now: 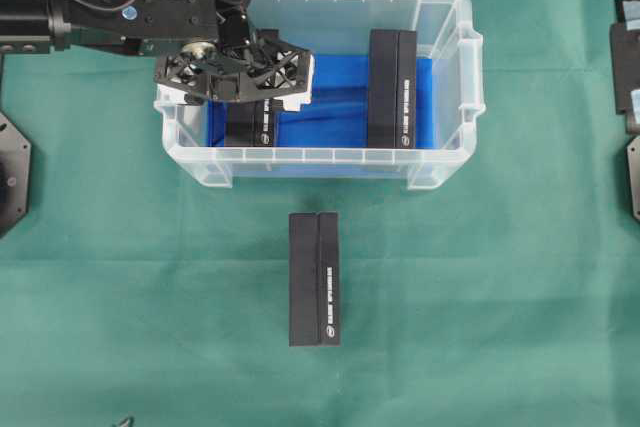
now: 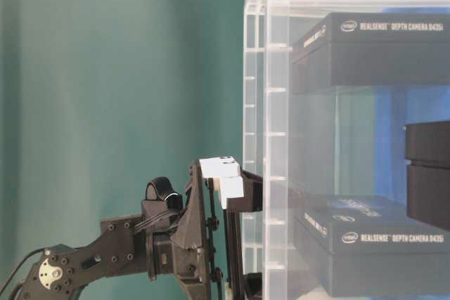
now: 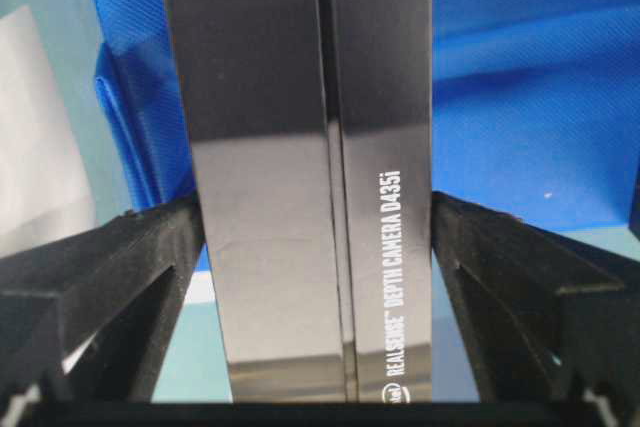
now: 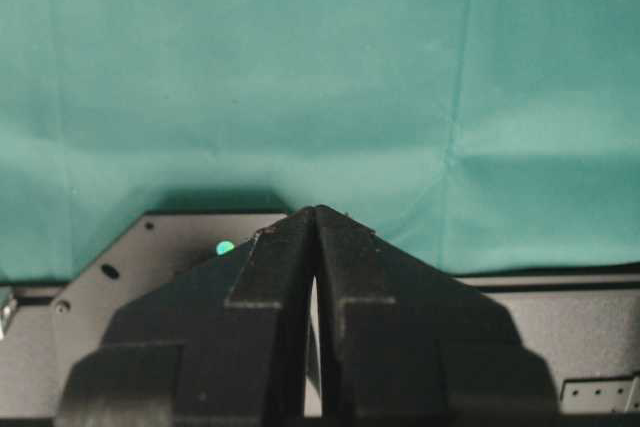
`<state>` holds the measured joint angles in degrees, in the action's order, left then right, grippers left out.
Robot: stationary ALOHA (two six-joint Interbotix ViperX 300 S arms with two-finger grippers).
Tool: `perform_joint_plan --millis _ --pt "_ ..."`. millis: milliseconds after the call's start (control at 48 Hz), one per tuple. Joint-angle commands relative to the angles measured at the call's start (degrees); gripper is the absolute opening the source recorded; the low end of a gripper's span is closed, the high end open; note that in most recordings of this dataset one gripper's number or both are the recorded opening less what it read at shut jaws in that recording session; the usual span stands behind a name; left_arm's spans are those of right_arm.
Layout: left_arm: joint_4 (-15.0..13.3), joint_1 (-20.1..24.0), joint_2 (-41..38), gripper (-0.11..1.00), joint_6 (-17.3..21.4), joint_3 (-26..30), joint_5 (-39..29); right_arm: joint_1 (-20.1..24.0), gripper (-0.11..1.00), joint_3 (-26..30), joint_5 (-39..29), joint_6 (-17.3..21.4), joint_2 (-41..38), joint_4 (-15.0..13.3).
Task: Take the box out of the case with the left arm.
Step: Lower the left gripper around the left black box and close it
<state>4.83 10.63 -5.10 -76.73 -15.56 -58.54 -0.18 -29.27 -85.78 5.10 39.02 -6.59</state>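
L arm (image 1: 120,12) reaches in from the left, wrist pitched down, left gripper (image 3: 318,247) pads touching both sides of the box, jaws wide. Right gripper (image 4: 315,277) parked, jaws pressed together, nothing between them.

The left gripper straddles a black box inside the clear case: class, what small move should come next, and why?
Probably close the left gripper fully. Its fingers flank the RealSense box in the case, at or near its sides, but a firm grip is not evident, so lifting now could let it slip.
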Motion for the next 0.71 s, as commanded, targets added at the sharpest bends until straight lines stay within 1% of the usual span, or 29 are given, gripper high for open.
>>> perform_joint_plan --millis 0,63,83,292,605,688 --pt "-0.44 -0.18 0.44 0.79 -0.79 -0.35 0.88 -0.09 0.02 0.62 0.18 0.0 0.0 0.0" --pt "-0.44 -0.35 0.53 0.66 -1.85 -0.35 1.67 0.0 0.02 0.62 0.18 0.0 0.0 0.0" --pt "-0.53 -0.44 0.53 0.63 -2.11 -0.35 1.93 0.0 0.02 0.62 0.18 0.09 0.0 0.0" --pt "-0.53 -1.14 0.53 0.63 -2.9 -0.62 2.99 0.0 0.02 0.62 0.18 0.0 0.0 0.0" --pt "-0.7 -1.32 0.88 0.63 -2.9 -0.26 2.46 0.0 0.02 0.62 0.18 0.0 0.09 0.0" --pt "-1.14 -1.32 1.32 0.63 -2.9 0.09 1.85 -0.09 0.02 0.62 0.18 0.0 0.18 0.0"
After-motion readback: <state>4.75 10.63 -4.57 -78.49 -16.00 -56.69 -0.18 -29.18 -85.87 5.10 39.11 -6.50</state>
